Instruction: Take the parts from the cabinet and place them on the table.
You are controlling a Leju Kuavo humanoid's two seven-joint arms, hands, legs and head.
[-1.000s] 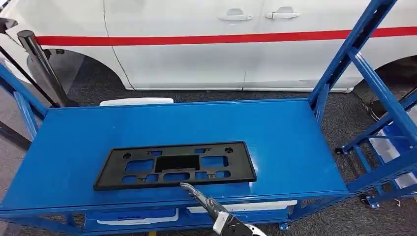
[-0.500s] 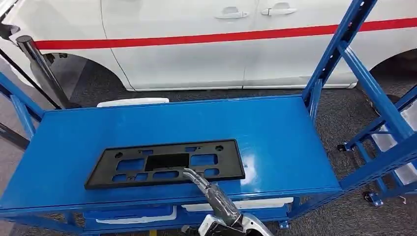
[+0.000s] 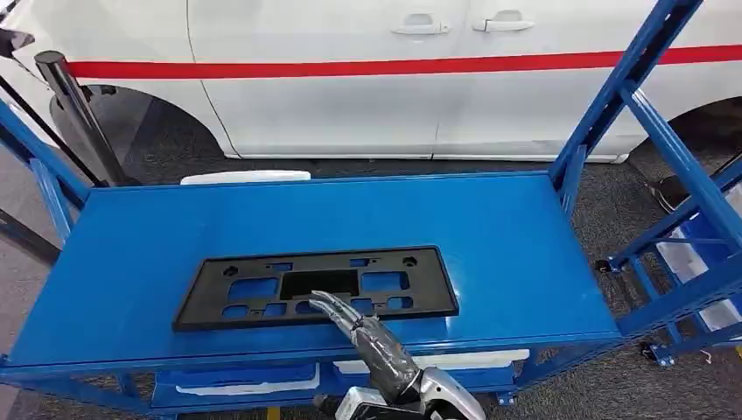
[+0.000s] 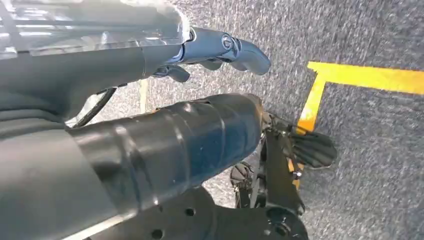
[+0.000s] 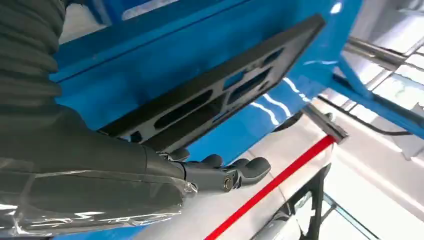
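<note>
Plate, black and flat with cut-outs, lies on the blue shelf near the front edge, apart from everything else. The right hand reaches over the plate's near edge, fingers loosely apart and holding nothing; whether the fingertips touch the plate I cannot tell. The left hand hangs over grey floor beside a yellow line, empty, its fingers loosely extended. Behind the shelf stands a white car. My judgement: the task is barely begun. The plate is not yet gripped, lifting and carrying to the table remain, and white parts wait on a lower shelf.
</note>
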